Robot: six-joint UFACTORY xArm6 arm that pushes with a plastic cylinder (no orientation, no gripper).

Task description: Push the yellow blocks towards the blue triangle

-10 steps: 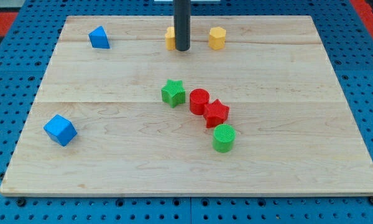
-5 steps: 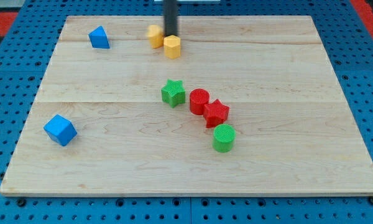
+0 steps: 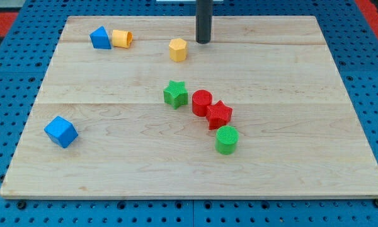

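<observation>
The blue triangle [image 3: 100, 38] sits near the view's top left of the wooden board [image 3: 290, 157]. A yellow cylinder-like block [image 3: 121, 38] lies right beside it, touching or nearly touching its right side. A yellow hexagonal block [image 3: 177, 49] sits further right, apart from both. My tip [image 3: 203, 41] is at the view's top centre, just right of and slightly above the yellow hexagon, with a small gap between them.
A green star [image 3: 175, 94], a red cylinder [image 3: 201, 102], a red star [image 3: 219, 114] and a green cylinder [image 3: 227, 139] form a diagonal chain in the middle. A blue cube [image 3: 61, 132] sits at the view's left.
The yellow cylinder block has slid left up to the blue triangle. The yellow hexagon moved left earlier and now rests. My tip has moved back right of the hexagon.
</observation>
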